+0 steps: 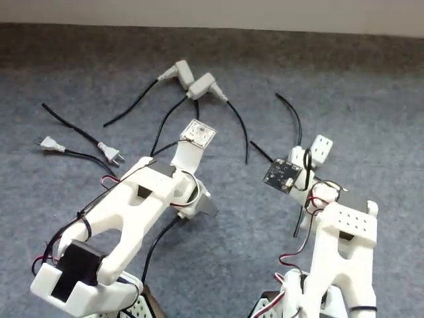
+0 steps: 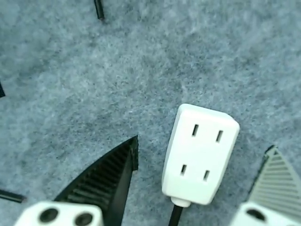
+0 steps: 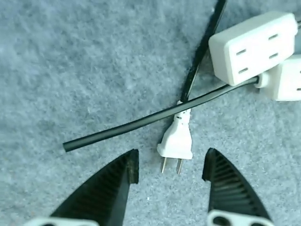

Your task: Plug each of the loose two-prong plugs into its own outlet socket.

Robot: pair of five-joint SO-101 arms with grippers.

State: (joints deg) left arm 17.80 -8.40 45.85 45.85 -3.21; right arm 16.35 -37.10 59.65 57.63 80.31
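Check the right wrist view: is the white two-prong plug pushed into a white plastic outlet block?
No, the white two-prong plug lies loose on the grey felt, prongs bare, apart from the nearest white plastic outlet block.

Two arms (image 1: 126, 212) (image 1: 344, 235) stand on the surface (image 1: 371, 79). The high view has two loose plugs (image 1: 50, 143) (image 1: 112, 156) near the left edge and white socket blocks (image 1: 179, 69) (image 1: 202, 85) (image 1: 199, 132) (image 1: 321, 149) near the right arm. The right wrist view has a third plug (image 3: 176, 141) near two blocks.

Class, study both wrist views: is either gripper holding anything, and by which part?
Nothing is held. The left gripper stands open around a white outlet block, the right gripper open around a white plug, touching neither.
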